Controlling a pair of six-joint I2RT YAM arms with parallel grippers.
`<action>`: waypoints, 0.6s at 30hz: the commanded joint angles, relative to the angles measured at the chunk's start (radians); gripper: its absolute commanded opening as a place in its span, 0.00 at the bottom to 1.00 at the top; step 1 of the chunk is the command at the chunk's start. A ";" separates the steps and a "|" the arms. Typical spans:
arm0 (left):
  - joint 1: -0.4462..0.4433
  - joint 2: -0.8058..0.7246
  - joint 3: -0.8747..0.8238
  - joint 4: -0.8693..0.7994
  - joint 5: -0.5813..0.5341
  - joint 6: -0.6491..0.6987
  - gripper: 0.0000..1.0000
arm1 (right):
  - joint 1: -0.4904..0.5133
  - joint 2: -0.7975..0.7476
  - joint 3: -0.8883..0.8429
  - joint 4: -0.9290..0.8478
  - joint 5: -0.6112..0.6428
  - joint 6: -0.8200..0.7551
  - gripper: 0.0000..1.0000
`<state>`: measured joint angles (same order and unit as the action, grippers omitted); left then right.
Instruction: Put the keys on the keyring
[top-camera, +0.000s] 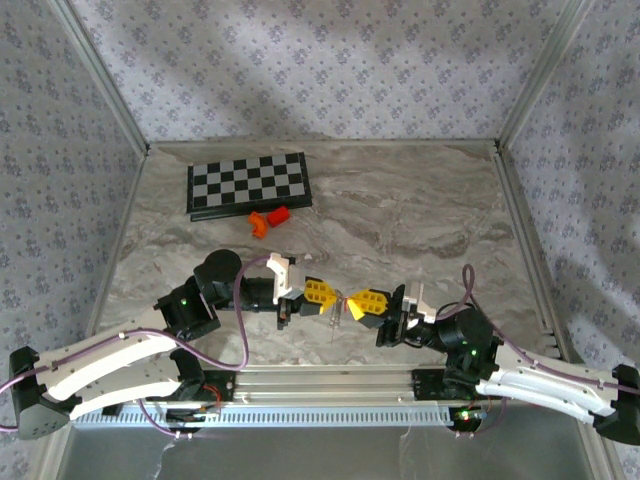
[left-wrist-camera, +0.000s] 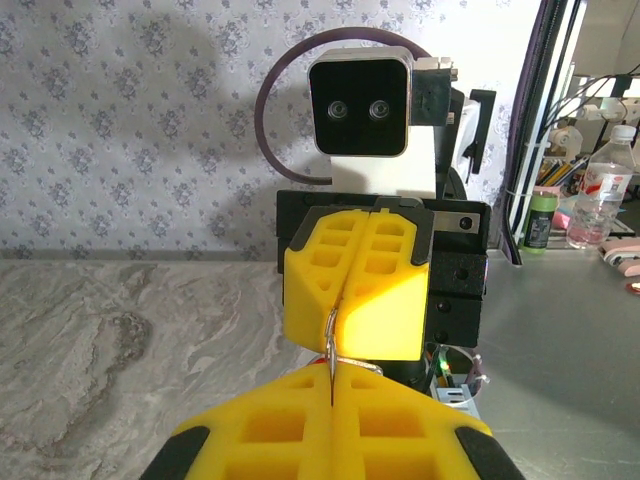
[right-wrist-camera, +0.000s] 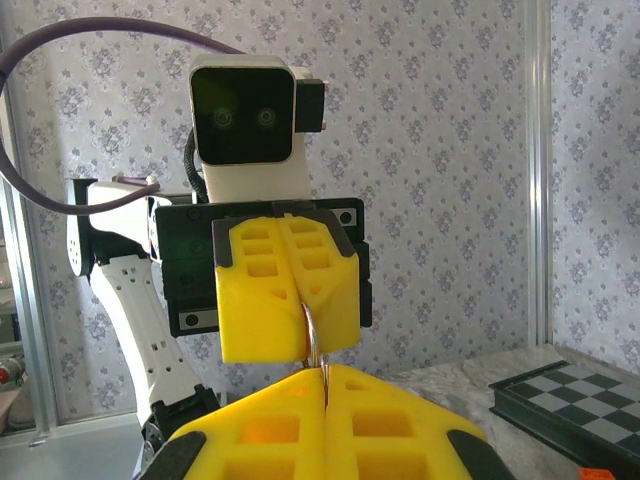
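Clamped shut, both claws: left gripper (top-camera: 331, 297) and right gripper (top-camera: 357, 303), yellow fingers pressed flat together on each, tips meeting nose to nose above the near middle of the table (top-camera: 420, 220). Head-on from the left wrist: own left gripper (left-wrist-camera: 332, 400) low in front, right gripper (left-wrist-camera: 340, 300) facing it. Likewise from the right wrist: own right gripper (right-wrist-camera: 325, 400) below, left gripper (right-wrist-camera: 303, 315) opposite.

Farther back on the marbled top, lying flat toward the rear left: black-and-grey chessboard (top-camera: 248, 183), well apart from both arms. Just beside its near edge: two small red-orange pieces (top-camera: 279, 213).

Between the fingertips, pinched in both seams at once: thin silver wire of the keyring (left-wrist-camera: 332, 325), curving from one closed pair of fingers into the other, held off the table. Close under that wire in the left wrist view: a speck of red.

Hanging below the meeting point in the top view: a tiny silver sliver, perhaps a key (top-camera: 337, 313), though too small to tell.
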<state>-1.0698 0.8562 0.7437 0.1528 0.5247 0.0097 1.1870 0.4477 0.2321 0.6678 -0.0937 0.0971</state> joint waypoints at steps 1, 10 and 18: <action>-0.007 -0.020 0.034 0.030 0.022 0.005 0.00 | 0.008 -0.005 0.019 0.009 -0.008 0.010 0.00; -0.007 -0.018 0.034 0.031 0.018 0.007 0.00 | 0.010 0.001 0.021 0.011 -0.012 0.009 0.00; -0.007 -0.017 0.034 0.031 0.015 0.008 0.00 | 0.010 0.003 0.023 0.011 -0.013 0.009 0.00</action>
<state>-1.0698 0.8562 0.7437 0.1528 0.5270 0.0101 1.1904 0.4522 0.2321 0.6682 -0.0937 0.0971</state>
